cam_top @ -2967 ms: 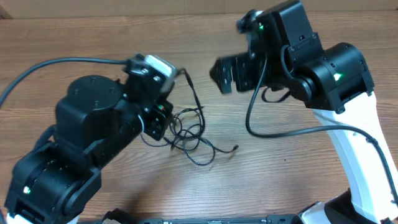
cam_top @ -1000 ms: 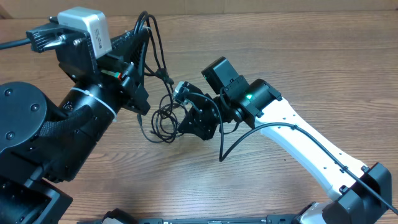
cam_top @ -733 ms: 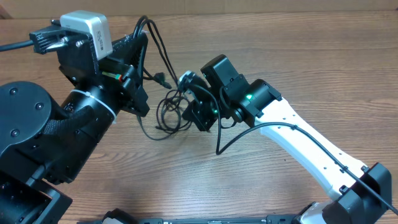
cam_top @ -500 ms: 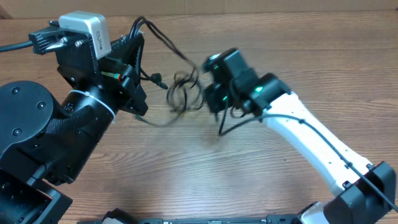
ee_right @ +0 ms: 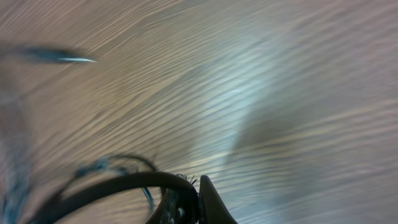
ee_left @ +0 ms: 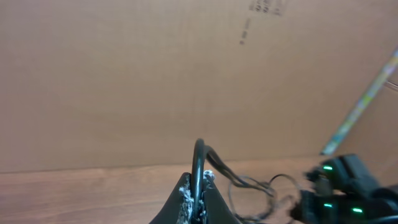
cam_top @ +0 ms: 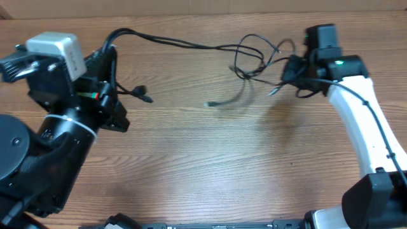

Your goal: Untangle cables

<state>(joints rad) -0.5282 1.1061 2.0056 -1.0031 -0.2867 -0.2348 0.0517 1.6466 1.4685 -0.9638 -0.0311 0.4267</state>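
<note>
Patience: left claw [ee_left: 198, 186] and right claw [ee_right: 191, 186], both pinching thin black flexible cables [cam_top: 191, 44], should ease toward nine and three o'clock.

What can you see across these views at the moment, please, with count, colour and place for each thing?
cables: a few, exact count unclear in the knot; thin, black; stretched across the far part of the table between the two grippers, tangle nearer the right one
table: one; brown wood; under everything
cardboard wall: one; tan; behind the table
left arm: one; black; near left
right arm: one; white and black; right side
left gripper: one; black; shut on the cables
right gripper: one; black; shut on the cables
</note>
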